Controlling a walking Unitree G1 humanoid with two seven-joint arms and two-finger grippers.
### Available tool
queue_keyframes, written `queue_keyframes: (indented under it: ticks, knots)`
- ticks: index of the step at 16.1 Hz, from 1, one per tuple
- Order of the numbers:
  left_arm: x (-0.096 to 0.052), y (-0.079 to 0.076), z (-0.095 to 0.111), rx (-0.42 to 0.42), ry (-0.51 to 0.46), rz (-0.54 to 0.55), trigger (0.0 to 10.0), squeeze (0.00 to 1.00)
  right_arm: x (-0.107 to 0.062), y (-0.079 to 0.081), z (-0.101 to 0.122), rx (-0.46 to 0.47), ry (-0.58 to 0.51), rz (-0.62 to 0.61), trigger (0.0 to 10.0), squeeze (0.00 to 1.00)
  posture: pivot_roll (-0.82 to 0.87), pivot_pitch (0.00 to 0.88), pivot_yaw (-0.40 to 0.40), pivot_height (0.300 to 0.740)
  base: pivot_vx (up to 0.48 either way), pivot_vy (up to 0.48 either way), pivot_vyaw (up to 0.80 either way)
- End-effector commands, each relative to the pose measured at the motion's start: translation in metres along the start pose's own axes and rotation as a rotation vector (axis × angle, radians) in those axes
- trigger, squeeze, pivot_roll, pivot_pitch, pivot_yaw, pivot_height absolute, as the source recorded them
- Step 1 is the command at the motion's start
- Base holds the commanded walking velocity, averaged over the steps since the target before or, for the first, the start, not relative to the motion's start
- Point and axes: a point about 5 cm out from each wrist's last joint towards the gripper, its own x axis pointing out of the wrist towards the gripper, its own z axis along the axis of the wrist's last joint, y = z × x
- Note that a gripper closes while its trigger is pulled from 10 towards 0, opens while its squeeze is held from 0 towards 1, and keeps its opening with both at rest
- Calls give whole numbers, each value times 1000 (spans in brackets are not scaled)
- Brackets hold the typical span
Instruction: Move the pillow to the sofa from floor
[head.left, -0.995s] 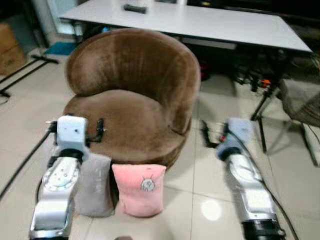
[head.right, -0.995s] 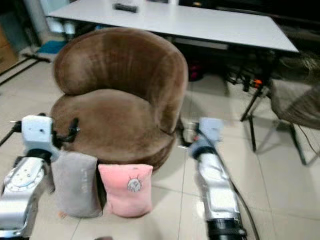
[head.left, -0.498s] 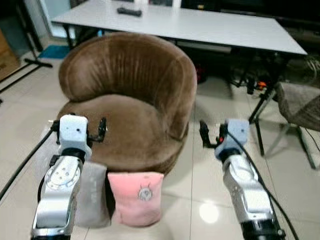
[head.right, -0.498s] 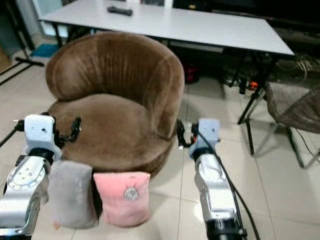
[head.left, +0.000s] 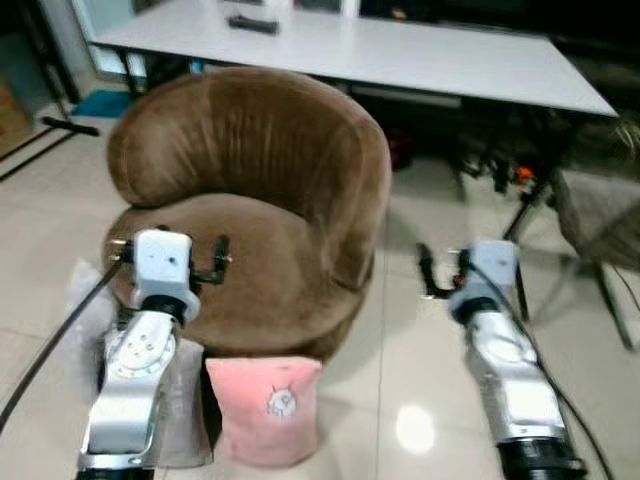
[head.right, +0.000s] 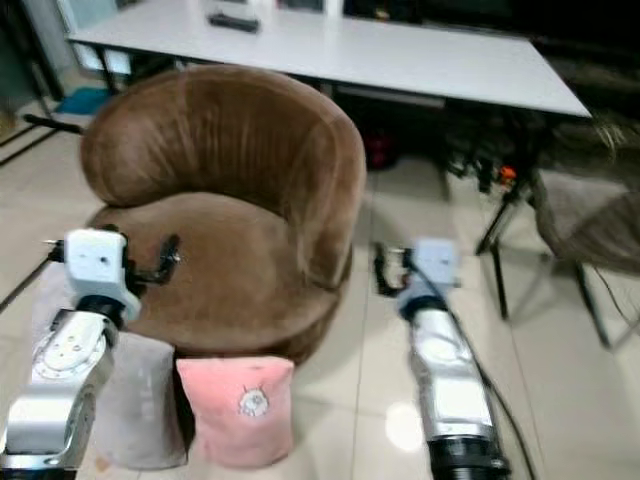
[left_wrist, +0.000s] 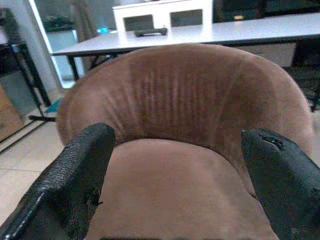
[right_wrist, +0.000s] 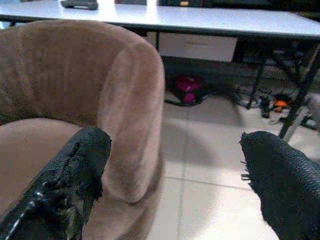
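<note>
Pink pillow (head.left: 265, 409) upright on the tiled floor (head.left: 420, 350), leaning against the front edge of the brown sofa (head.left: 250, 200). Grey pillow (head.right: 140, 400) just beside it, partly hidden behind the left arm. Left gripper (head.left: 213, 262) raised over the seat near its front edge, fingers spread, holding nothing. Right gripper (head.left: 432, 272) above the floor beside the sofa's right side, fingers spread too. White table (head.left: 400, 50) behind the sofa, remote (head.left: 252, 23) near its far edge.
</note>
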Motion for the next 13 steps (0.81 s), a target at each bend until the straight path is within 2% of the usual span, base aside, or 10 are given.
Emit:
queue_keyframes:
  ticks: [1,4,6,8,13]
  knots:
    - [0,7,1,13,-2,22,10000,0,2,10,5,25,-20,28,10000,0,65,0,-44,740,307,0,0]
    - [1,5,1,-18,-8,28,10000,0,1,12,5,29,-20,39,10000,0,60,0,-44,740,99,0,0]
    - [0,4,0,1,-9,23,10000,0,1,12,7,6,-23,50,10000,0,60,0,-46,740,0,0,0]
    - [-1,3,0,15,-14,19,10000,0,2,13,9,-8,-29,61,10000,0,62,0,-52,740,0,-131,622]
    - [-3,2,0,15,-13,26,10000,0,3,13,9,6,-25,63,10000,0,62,0,-60,740,0,-467,800]
